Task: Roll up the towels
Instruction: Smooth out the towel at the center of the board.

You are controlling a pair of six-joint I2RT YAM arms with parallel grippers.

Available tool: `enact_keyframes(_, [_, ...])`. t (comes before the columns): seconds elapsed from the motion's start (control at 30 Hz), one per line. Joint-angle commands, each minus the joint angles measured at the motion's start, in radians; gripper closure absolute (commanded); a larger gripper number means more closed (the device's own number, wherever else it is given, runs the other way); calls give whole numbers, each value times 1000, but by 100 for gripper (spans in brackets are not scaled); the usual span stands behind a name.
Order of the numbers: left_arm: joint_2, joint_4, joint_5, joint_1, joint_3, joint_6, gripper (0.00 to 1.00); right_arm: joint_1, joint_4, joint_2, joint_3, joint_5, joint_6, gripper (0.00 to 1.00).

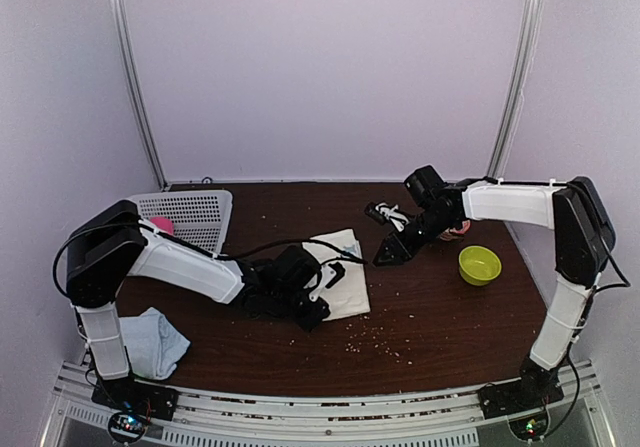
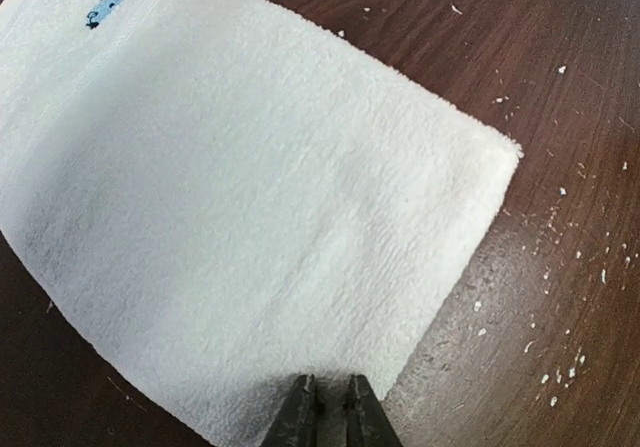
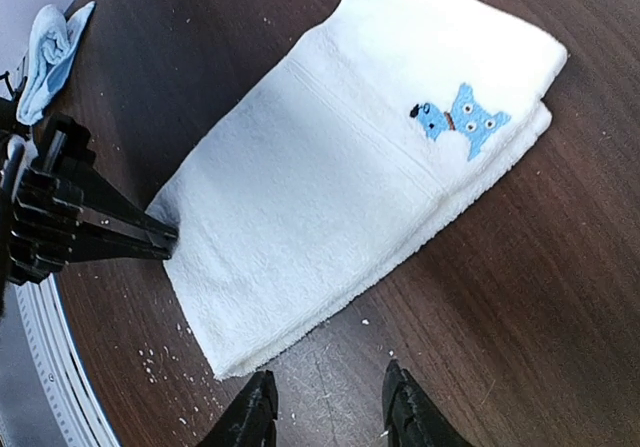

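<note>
Towels first: the white towel [image 1: 350,292] lies folded flat near the middle of the bench [image 1: 430,317], a long pale rectangle with a small blue stitched figure [image 3: 460,117] close to one short end. The blue towel [image 1: 155,342] sits crumpled in a soft heap at the near left corner, beside my left arm's base and well apart from the white one. Neither is rolled.

My left claw [image 2: 327,392] is low at the white towel's other short end, the one away from the figure. Its jaws are drawn almost together with only a thin slit between them. The tips meet the cloth's edge, but I cannot tell whether any cloth is pinched in that slit.

My right claw [image 3: 325,417] hangs over bare wood just off a long side of the white towel. Its jaws are spread with nothing between them — released, touching no cloth.

A white basket [image 1: 195,212] stands at the far left with something pink [image 1: 160,225] at its edge. A green bowl [image 1: 479,264] sits on the right, past my right arm. Pale crumbs [image 1: 370,342] speckle the wood near the front.
</note>
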Motion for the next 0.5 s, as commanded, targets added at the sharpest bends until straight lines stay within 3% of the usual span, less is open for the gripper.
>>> enact_keyframes(0.0, [-25, -35, -17, 3, 6, 18, 85, -9, 52, -74, -44, 2, -40, 63])
enact_keyframes(0.13, [-135, -47, -39, -4, -17, 129, 59, -23, 76, -160, -90, 26, -52, 63])
enact_keyframes(0.2, [-183, -59, -72, -20, -26, 207, 42, -23, 98, -215, -138, 63, -61, 62])
enact_keyframes(0.37, [-212, -131, -161, -29, 11, 363, 39, -27, 194, -370, -298, 121, -75, 59])
enact_keyframes(0.47, [-192, -138, -89, -30, 9, 502, 45, -30, 260, -407, -378, 109, -68, 57])
